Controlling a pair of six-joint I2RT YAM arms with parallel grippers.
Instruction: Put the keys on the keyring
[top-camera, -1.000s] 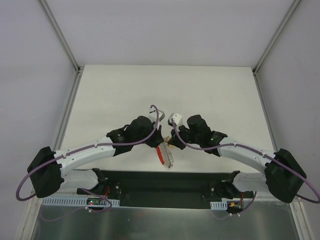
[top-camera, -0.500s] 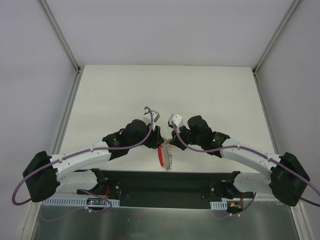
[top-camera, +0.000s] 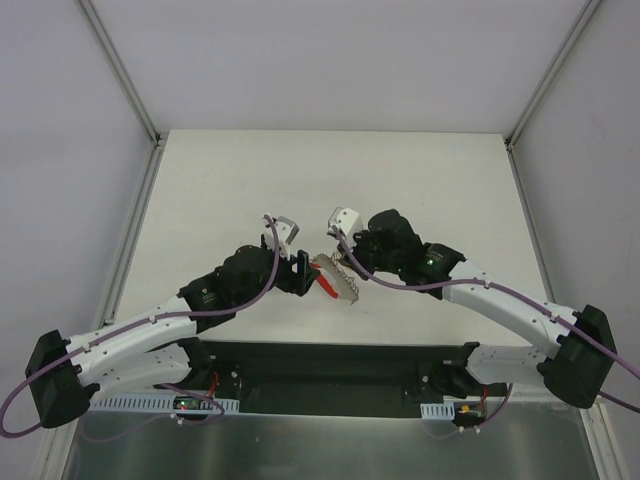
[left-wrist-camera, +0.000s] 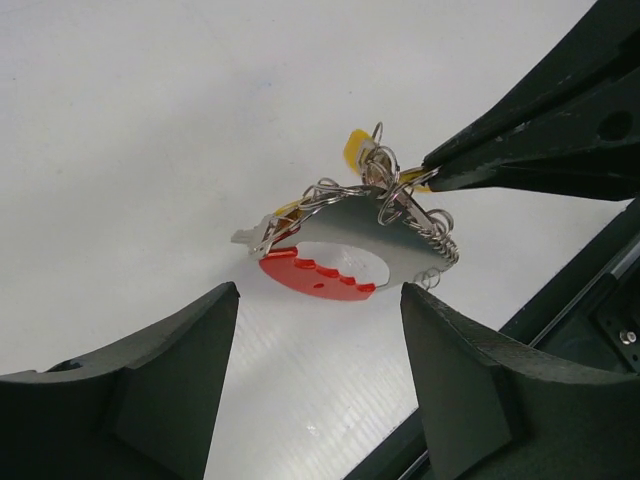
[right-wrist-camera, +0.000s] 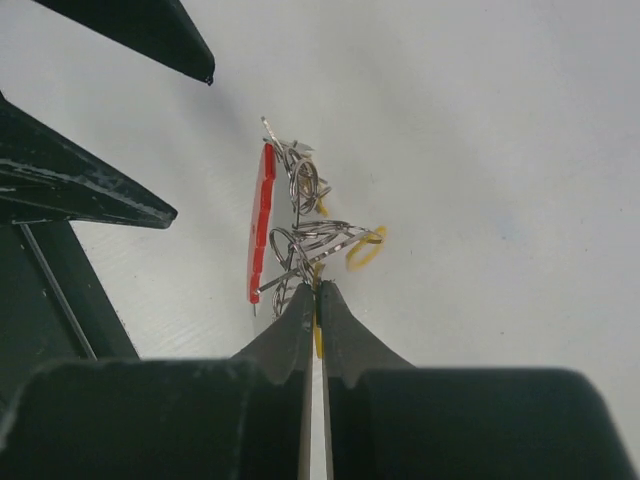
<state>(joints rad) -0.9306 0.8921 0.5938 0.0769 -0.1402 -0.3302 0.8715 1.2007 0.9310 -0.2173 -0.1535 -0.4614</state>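
The keyring (left-wrist-camera: 350, 225), a silver plate with wire rings, chain and a red curved band (right-wrist-camera: 262, 220), hangs well above the white table. Yellow-headed keys (left-wrist-camera: 357, 148) are tangled in its rings. My right gripper (right-wrist-camera: 318, 292) is shut on one yellow key, and the bunch dangles from it. Another yellow key head (right-wrist-camera: 365, 248) sticks out to the right. My left gripper (left-wrist-camera: 318, 300) stands open a short way in front of the red band, with nothing between its fingers (left-wrist-camera: 150, 385). From above, the keyring (top-camera: 335, 279) lies between the left gripper (top-camera: 300, 270) and the right gripper (top-camera: 340, 262).
The black base rail (top-camera: 330, 365) runs along the near table edge, on the near side of the bunch, and shows as a dark edge (left-wrist-camera: 590, 290) in the left wrist view. White table (top-camera: 330, 180) stretches beyond, framed by metal rails (top-camera: 135, 240).
My left gripper has opened, let go of the keyring and drawn back to the left. The right gripper stays shut and has carried the bunch slightly farther from the near edge.
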